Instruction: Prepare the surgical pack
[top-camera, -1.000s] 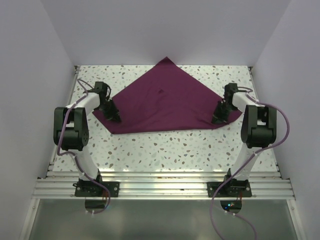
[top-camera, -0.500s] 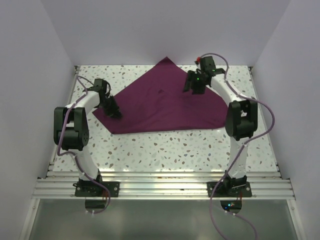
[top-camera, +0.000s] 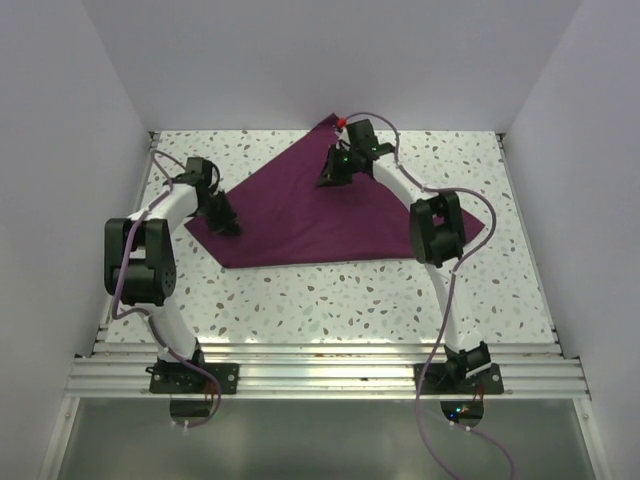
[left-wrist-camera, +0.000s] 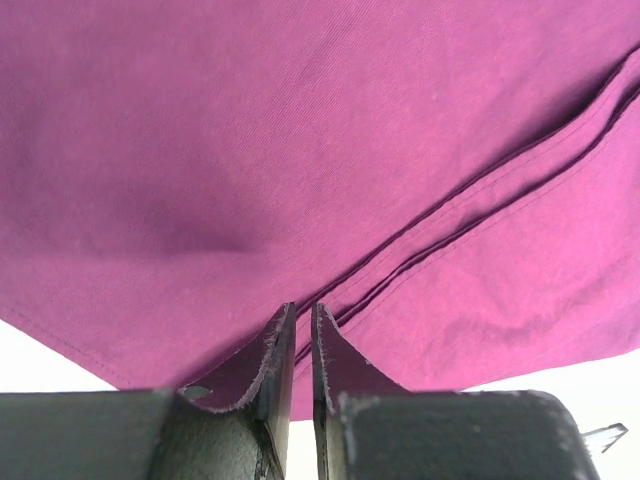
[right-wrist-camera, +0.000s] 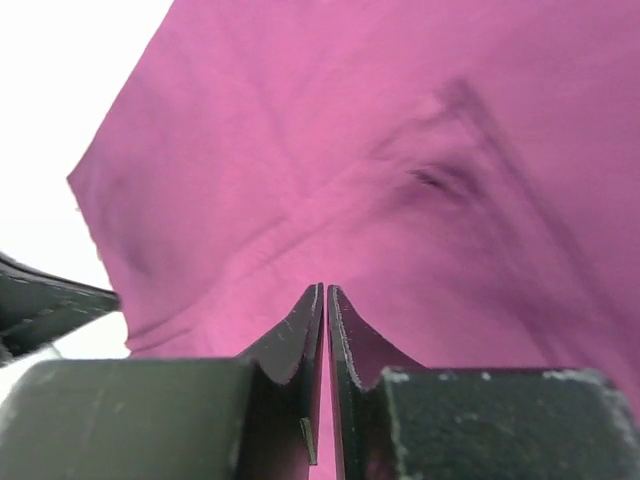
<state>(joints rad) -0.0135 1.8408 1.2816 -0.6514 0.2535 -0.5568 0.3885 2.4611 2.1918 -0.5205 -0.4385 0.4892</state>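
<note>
The plum-purple cloth (top-camera: 300, 215) lies folded flat on the speckled table, one corner pointing to the far wall. My left gripper (top-camera: 224, 222) is shut at the cloth's left corner, its tips over stacked hems in the left wrist view (left-wrist-camera: 303, 312), with the cloth (left-wrist-camera: 300, 140) filling that view. My right gripper (top-camera: 333, 172) is shut and hovers over the cloth's far middle; nothing shows between its tips (right-wrist-camera: 325, 292), with the cloth (right-wrist-camera: 350, 150) and a small dark crease below them. The steel tray, instruments, white pads and orange strips are out of view.
The speckled table (top-camera: 330, 300) is walled in white on the left, right and far sides. An aluminium rail (top-camera: 320, 375) runs along the near edge. The right arm's elbow (top-camera: 437, 228) rises over the cloth's right part.
My right arm has swung from the cloth's right corner to its far middle, moving left. The left gripper has stayed at the left corner. The cloth's outline looks unchanged.
</note>
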